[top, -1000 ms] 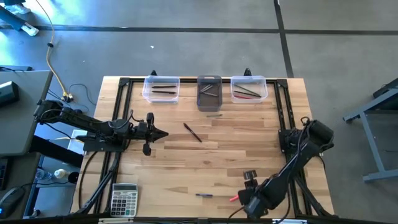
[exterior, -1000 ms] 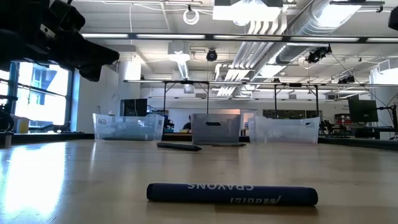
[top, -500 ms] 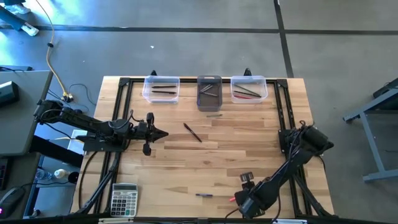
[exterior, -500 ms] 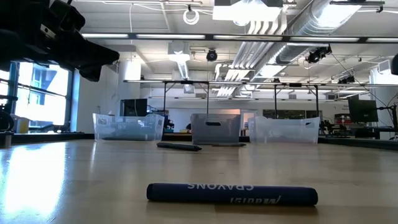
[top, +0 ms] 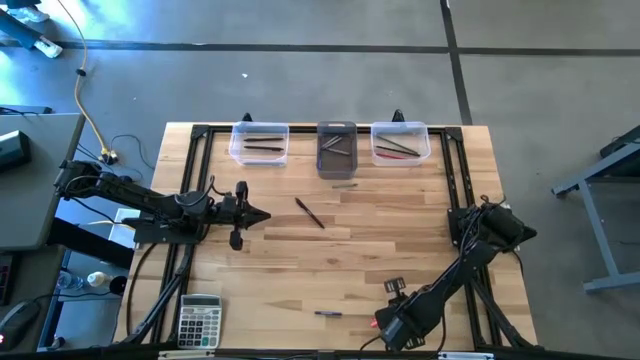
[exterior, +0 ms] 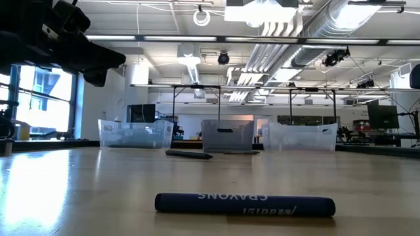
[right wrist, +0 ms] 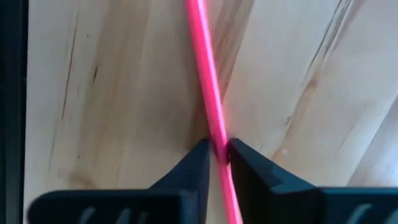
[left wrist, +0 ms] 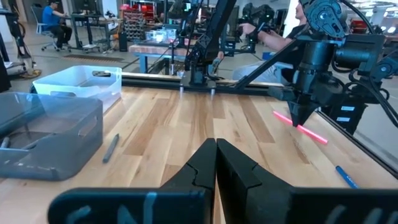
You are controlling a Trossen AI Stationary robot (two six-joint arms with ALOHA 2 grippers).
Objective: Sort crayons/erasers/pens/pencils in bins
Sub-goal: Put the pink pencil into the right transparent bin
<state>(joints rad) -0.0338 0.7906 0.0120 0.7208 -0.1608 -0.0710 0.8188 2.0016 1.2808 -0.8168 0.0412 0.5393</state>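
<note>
A thin pink pencil (right wrist: 208,106) is being clamped between the fingers of the right end effector (right wrist: 216,152) at the near edge of the pale wooden surface (top: 400,230). The left end effector (left wrist: 216,155), fingers pressed together, is being held over the surface's left side. Three small plastic bins (top: 338,147) are lined along the far edge, under bright ceiling lights (exterior: 262,39).

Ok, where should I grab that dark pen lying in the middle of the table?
Grip the dark pen at mid-shaft, straight down from above, closing across its slant. It lies flat and diagonal on the table, nothing touching it; the left tool is nearest.
</note>
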